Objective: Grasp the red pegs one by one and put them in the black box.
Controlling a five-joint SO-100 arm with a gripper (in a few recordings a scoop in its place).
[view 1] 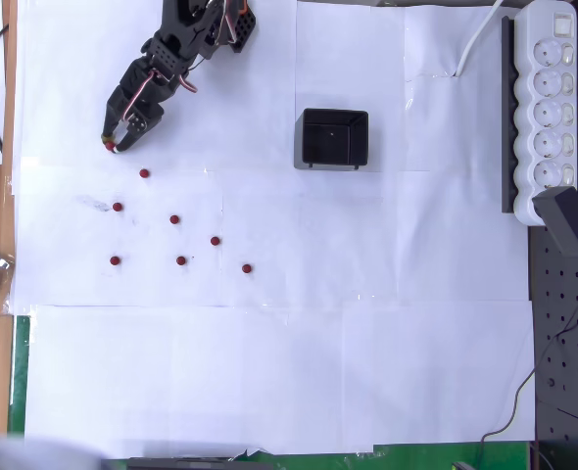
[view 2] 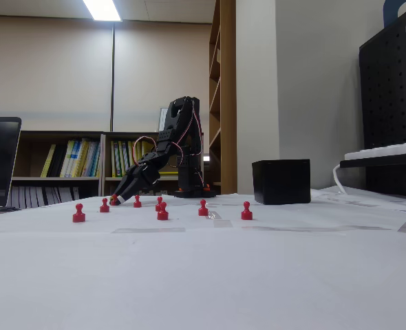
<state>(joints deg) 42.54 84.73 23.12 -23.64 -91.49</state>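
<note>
Closed almost fully, the jaws of the gripper (view 1: 113, 144) pinch one red peg (view 1: 108, 143) at their tips; in the overhead view a small red spot shows right between the two tips, and in the fixed view the gripper (view 2: 118, 200) is down at the paper with a red peg (view 2: 113, 200) at its end. Whether this peg is lifted or stands on the paper, I cannot tell.

From the jaws the black arm (view 1: 176, 49) goes up and to the right in the overhead view, toward its base near the top edge. In the fixed view the arm (view 2: 172, 137) rises high from the base and then bends down steeply to the left, so the gripper points down at the surface.

Seven other red pegs lie free on the white paper (view 1: 289, 372), below the gripper in the overhead view. The nearest one (view 1: 144, 173) is just below and to the right of the jaws. The others (view 1: 118, 207) (view 1: 174, 219) (view 1: 215, 240) (view 1: 115, 260) (view 1: 180, 260) (view 1: 247, 267) are spread further down and to the right, all apart from each other.

The black box (view 1: 333, 138) stands well to the right of the gripper in the overhead view, with its inside showing no pegs. In the fixed view the black box (view 2: 281, 181) is right of the arm's base.

A white power strip (view 1: 551, 93) lies at the right edge.
</note>
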